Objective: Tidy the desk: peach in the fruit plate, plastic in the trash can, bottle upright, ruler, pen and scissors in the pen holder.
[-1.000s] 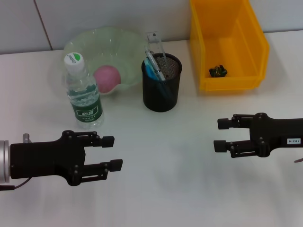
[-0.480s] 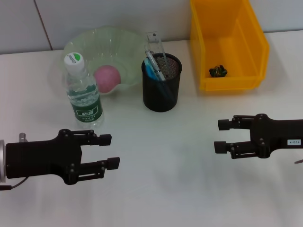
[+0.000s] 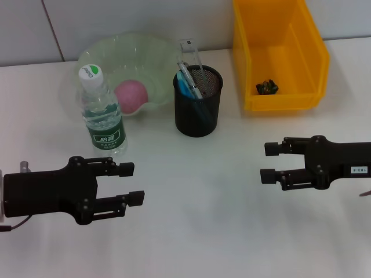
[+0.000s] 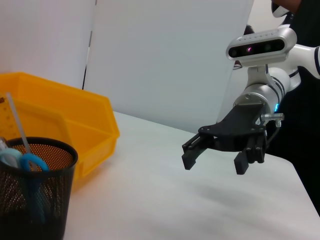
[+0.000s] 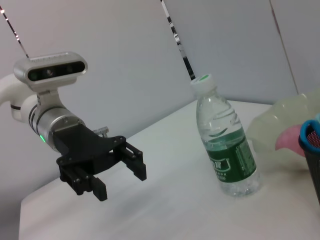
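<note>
Left gripper (image 3: 130, 183): jaws spread wide and empty, barely shifted at 8 o'clock over the last second, clear of the water bottle (image 3: 102, 113).
Right gripper (image 3: 269, 162): jaws apart, holding nothing, barely shifted, low over the tabletop (image 3: 203, 226) at 3 o'clock.
Peach (image 3: 131, 95): resting in the green fruit plate (image 3: 145, 58) at 11 o'clock.
Plastic scrap (image 3: 266, 87): lying in the yellow bin (image 3: 313, 52) at 1 o'clock.
Bottle: upright, cap on.
Pen holder (image 3: 197, 110): ruler, pen and blue-handled scissors stand inside.
Reading: both arms appear to be nearly still; the tidy-up looks complete.
</note>
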Motion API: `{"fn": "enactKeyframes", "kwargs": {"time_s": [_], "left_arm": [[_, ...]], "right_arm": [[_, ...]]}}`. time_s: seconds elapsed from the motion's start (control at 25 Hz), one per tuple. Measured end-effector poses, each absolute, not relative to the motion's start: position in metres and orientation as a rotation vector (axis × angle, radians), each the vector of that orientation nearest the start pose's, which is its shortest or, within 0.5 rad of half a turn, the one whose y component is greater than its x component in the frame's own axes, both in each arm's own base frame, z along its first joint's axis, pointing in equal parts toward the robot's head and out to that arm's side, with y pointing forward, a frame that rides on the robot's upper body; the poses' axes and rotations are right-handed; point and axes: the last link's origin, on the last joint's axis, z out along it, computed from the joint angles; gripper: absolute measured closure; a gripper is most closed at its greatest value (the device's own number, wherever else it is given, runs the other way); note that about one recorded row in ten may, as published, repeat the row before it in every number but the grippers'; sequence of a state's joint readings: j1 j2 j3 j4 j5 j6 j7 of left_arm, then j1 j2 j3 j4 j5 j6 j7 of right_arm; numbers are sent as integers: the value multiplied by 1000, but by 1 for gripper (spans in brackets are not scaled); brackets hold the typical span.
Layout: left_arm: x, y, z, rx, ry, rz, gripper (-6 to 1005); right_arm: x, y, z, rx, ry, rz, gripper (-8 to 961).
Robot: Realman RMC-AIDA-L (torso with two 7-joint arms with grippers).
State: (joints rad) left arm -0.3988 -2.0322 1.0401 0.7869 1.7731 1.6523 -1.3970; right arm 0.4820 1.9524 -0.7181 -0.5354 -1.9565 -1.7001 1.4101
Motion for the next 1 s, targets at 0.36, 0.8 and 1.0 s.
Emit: {"fn": "enactKeyframes", "kwargs": {"time_s": [0.36,0.8,1.0], "left_arm": [[-252,298,6,-2908,-463,-729,383],[-252,302,9,-2909,-458,-710,383],[-253,302,10,-2911,-460,-708,383]], "right_arm": [[284,309,32,-2783,779,779,136],[281,314,33,-2775,816,786,137],[280,315,31,-2772,825,790,137]]}}
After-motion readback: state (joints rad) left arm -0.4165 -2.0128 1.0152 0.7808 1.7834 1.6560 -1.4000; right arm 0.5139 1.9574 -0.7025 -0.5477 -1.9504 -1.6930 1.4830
